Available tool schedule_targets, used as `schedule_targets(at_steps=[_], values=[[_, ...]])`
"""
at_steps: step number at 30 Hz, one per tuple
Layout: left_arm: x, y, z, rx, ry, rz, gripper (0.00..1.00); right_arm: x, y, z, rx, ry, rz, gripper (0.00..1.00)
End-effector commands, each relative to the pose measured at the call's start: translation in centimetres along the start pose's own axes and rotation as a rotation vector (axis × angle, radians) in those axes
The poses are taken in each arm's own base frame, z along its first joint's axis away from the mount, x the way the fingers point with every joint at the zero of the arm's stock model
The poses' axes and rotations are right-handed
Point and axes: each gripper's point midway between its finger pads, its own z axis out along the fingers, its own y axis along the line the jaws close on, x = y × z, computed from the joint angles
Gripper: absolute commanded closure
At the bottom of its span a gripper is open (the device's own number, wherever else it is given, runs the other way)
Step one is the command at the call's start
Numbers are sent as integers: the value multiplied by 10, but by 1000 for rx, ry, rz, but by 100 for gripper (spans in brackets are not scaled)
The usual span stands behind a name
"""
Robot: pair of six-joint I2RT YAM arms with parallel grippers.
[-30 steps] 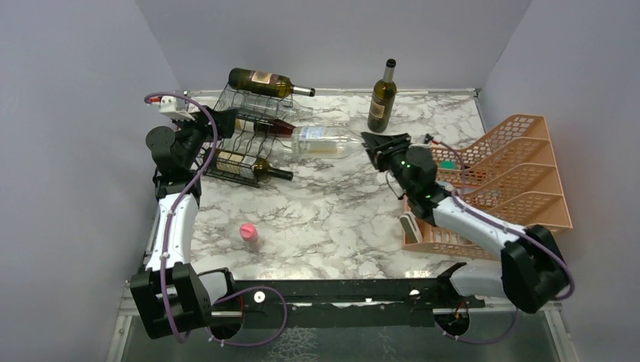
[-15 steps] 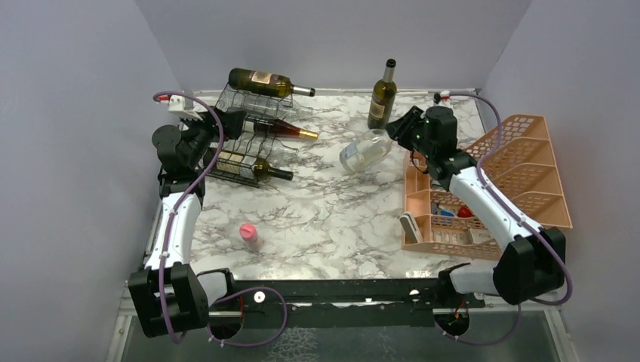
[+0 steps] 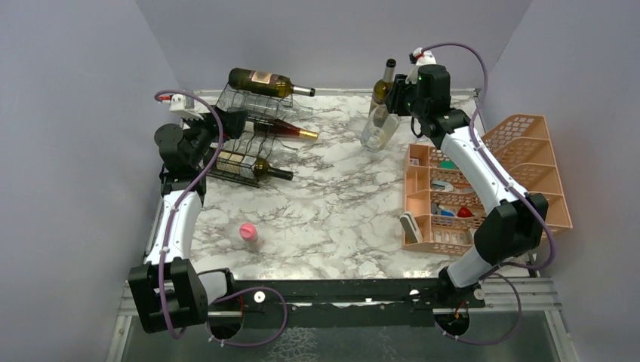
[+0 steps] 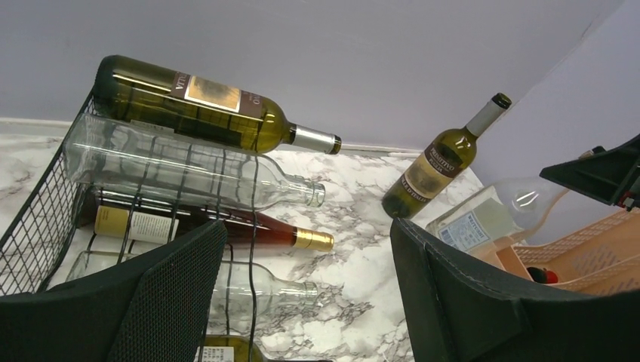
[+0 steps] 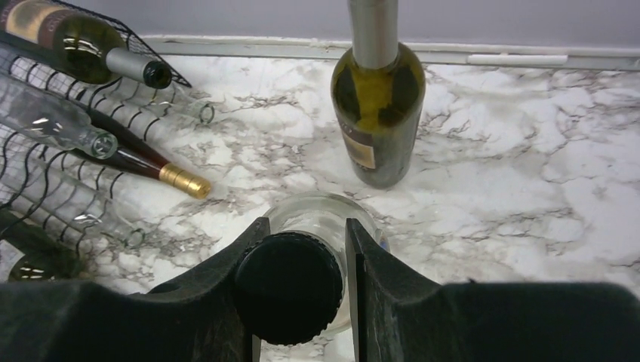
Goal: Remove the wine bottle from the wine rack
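Risks: left gripper [image 3: 229,121], wide and empty, sits close by the wine rack [image 3: 243,143] at far left and could nudge it; clear wine bottle [image 3: 375,134] is off the rack at far right-centre, directly under right gripper [image 5: 302,234] pinching its capped neck, just beside standing green bottle [image 5: 377,113], so a swing could topple that.

A peach organizer [image 3: 521,128] (small items inside) and a pink object [image 3: 247,231] sit on the marble table [image 3: 340,211].
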Motion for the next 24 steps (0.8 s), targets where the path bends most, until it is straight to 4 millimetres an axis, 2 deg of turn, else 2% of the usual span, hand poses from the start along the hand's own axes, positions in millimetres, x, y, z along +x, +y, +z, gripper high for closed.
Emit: schedule_targets(at_steps=[1, 12, 24], values=[[-14, -23, 4, 75, -24, 9, 15, -62, 2, -6, 15, -168, -60, 99], [-12, -28, 4, 90, -17, -3, 15, -63, -13, 29, 93, -137, -131, 99], [-12, -30, 5, 100, -15, -6, 15, -51, -17, 50, 108, -144, -113, 99]])
